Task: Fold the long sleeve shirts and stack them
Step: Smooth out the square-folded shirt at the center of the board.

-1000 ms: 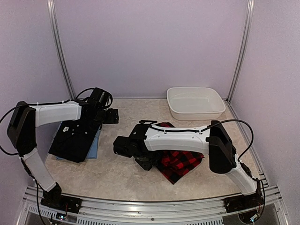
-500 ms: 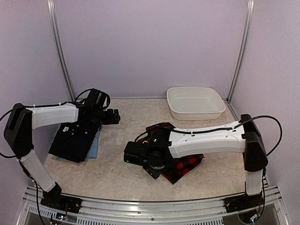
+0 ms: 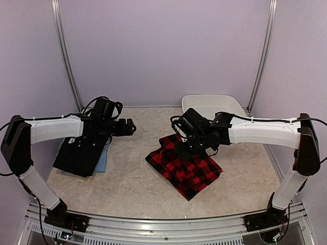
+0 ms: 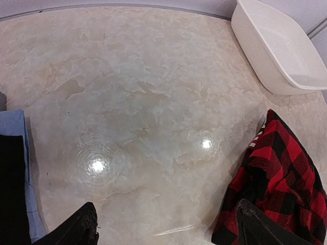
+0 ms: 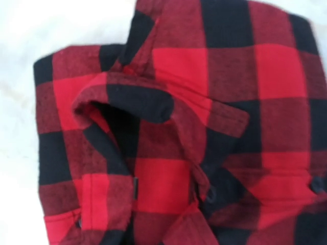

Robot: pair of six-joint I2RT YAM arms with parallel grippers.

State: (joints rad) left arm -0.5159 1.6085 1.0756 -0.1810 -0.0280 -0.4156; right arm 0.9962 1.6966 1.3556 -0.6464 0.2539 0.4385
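Observation:
The red-and-black checked flannel shirt (image 3: pixel 186 168) lies folded at the table's middle; it fills the right wrist view (image 5: pixel 168 153) and shows at the right of the left wrist view (image 4: pixel 278 178). My right gripper (image 3: pixel 184 147) hangs over the flannel's far edge; its fingers are out of the wrist view, so I cannot tell how they stand. A black shirt (image 3: pixel 82 150) lies on a light blue one (image 3: pixel 104 159) at the left. My left gripper (image 3: pixel 130 127) is open and empty (image 4: pixel 168 227), above bare table between the two piles.
A white rectangular plastic basin (image 3: pixel 212 96) stands at the back right, behind the right arm; it also shows in the left wrist view (image 4: pixel 265 46). The lilac walls close in the back and both sides. The metal rail runs along the near edge.
My right arm has swung from lying leftward across the flannel back to its far right side, uncovering the folded shirt. My left gripper has moved a little to the right.

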